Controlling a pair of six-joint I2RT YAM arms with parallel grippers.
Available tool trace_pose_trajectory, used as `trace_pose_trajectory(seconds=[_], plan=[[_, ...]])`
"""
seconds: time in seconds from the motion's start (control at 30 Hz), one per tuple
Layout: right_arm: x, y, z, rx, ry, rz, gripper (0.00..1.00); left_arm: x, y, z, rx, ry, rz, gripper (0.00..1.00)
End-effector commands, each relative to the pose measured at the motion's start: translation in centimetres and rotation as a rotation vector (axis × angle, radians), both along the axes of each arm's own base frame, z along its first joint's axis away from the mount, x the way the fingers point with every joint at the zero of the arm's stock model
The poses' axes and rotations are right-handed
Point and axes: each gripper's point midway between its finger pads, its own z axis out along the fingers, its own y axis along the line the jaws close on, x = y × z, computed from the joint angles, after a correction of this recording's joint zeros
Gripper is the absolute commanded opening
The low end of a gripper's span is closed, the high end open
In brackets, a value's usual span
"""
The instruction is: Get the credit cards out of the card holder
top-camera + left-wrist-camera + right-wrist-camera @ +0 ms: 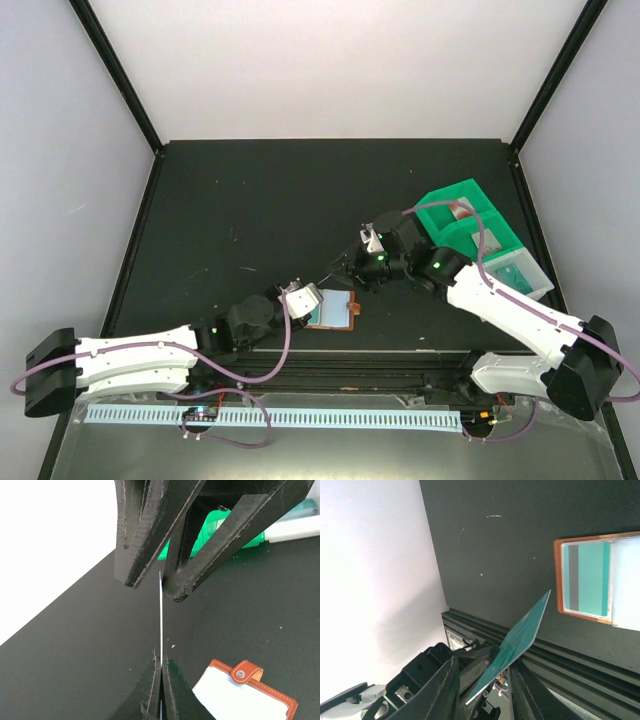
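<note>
Card holder [558, 575] of brown leather lies open and flat on a black table [250, 200], near the front edge and between the two arms. One card [592, 577] sits in its left pocket and looks teal with a grey stripe in the right wrist view. The pocket beside it shows only a shiny pale surface. A snap tab [246, 671] sticks out from one edge of the holder.

A green tray [445, 197] with several compartments stands at the far right of the table, well apart from the holder. What its compartments hold is too small to tell. A pale bin [525, 280] touches its near side.

A second card [520, 640] is out of the holder and raised above the table, just beside the holder. The left gripper [161, 666] is clamped on its lower edge, fingers pressed together with the card standing edge-on between them. The right gripper [153, 587] is at the card's opposite edge. Its jaws stand apart, one finger on each side of the card, and one finger is very close to it. Whether that finger touches the card cannot be told.

Counted: two cards in view, one card holder, one green tray, one pale bin, two grippers
</note>
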Motion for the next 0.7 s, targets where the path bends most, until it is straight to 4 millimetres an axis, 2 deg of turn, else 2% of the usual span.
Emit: trace_pose_trajectory(seconds=[0.0,0.13,0.3,0.33,0.4,0.57,0.67], plan=[[-0.2,0.2,-0.2,0.026,0.026,0.006,0.28,0.5,-0.6,3.2,-0.051,-0.069,0.026,0.02],[-0.3,-0.1,-1.1,0.003,0.038,-0.004,0.22,0.4,-0.6,3.3,-0.054,-0.074,0.026,0.02],[-0.1,-0.4,-1.5,-0.008,0.025,-0.016,0.03,0.7,-0.2,3.1,-0.057,-0.063,0.057,0.02],[0.0,-0.4,-1.5,-0.007,0.016,-0.016,0.01,0.9,-0.1,3.0,-0.063,-0.054,0.074,0.04],[0.2,-0.6,-1.6,-0.016,-0.007,-0.024,0.01,1.2,0.4,3.0,-0.09,-0.028,0.115,0.16],[1.1,-2.0,-2.0,-0.062,-0.111,-0.065,0.01,1.3,0.6,2.6,-0.144,0.059,0.142,0.62],[1.9,-3.7,-2.6,-0.118,-0.197,-0.119,0.01,1.7,0.8,2.3,-0.182,0.142,0.168,0.75]])
